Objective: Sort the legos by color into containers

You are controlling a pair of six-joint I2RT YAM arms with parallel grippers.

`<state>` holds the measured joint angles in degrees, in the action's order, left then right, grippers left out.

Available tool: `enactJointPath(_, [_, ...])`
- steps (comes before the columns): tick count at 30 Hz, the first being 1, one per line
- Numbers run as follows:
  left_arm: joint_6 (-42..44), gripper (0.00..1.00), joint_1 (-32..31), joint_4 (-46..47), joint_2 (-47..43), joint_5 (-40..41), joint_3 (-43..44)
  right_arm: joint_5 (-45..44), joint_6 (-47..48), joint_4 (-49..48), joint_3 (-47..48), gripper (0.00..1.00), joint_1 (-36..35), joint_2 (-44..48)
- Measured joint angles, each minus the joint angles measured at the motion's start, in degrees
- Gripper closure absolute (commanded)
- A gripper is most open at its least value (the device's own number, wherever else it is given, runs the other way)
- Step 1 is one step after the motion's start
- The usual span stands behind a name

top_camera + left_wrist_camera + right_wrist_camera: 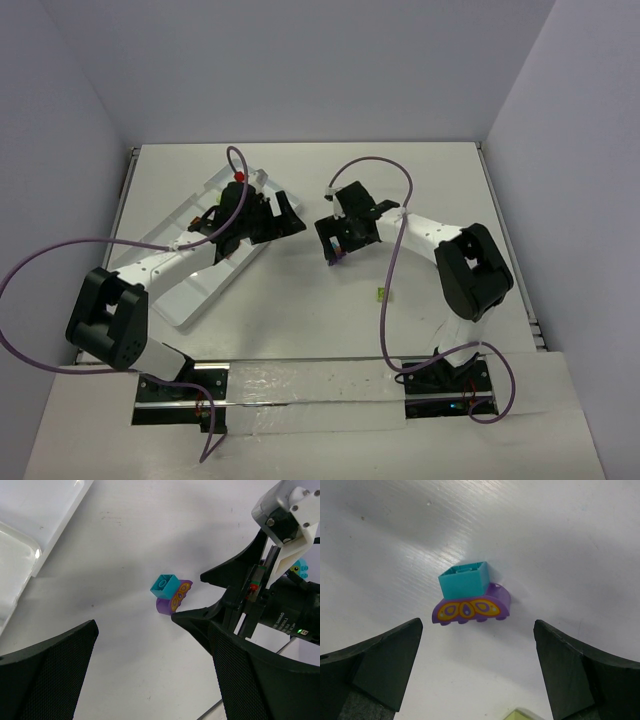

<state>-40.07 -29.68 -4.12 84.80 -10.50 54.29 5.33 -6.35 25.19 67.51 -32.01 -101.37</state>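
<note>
A teal brick (465, 580) is attached to a purple arched brick with an orange butterfly print (472, 609); the pair lies on the white table. My right gripper (477, 670) is open, hovering over the pair, with the pair just beyond its fingertips. A lime green brick's corner (525, 715) shows at the bottom edge. In the left wrist view the same teal brick (165, 584) and purple brick (172, 600) lie ahead of my open, empty left gripper (155, 680). From the top, the left gripper (288, 215) is beside the white tray (195, 290), and the right gripper (337, 250) is close by.
A lime green brick (381, 293) lies alone on the table near the right arm. The tray's corner (30, 535) shows at the upper left of the left wrist view. The right arm's gripper body (265, 595) crowds the right of that view. Purple cables loop over both arms.
</note>
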Motion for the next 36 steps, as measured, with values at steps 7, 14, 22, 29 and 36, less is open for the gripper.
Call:
enactJointPath(7, [0.00,0.01,-0.42,-0.07,0.70,0.00,0.28,-0.18,2.40,-2.56,0.05,0.04,-1.90,-1.87])
enactJointPath(14, [0.00,0.01,-0.63,-0.21,1.16,0.00,0.56,-0.67,3.90,-3.11,0.55,0.09,-2.31,-4.91])
enactJointPath(22, [0.00,0.01,-0.65,-0.44,1.29,0.00,0.59,-2.59,3.82,-3.91,0.70,0.37,-2.36,-5.94])
enactJointPath(29, [-0.23,0.01,-0.66,-1.28,2.78,-1.52,2.67,-3.30,3.65,-4.67,0.53,0.49,-2.36,-5.55])
enactJointPath(36, [-2.46,0.01,-0.36,-1.53,9.58,-6.79,8.04,-0.35,3.59,-6.87,-5.73,0.49,-2.73,4.88])
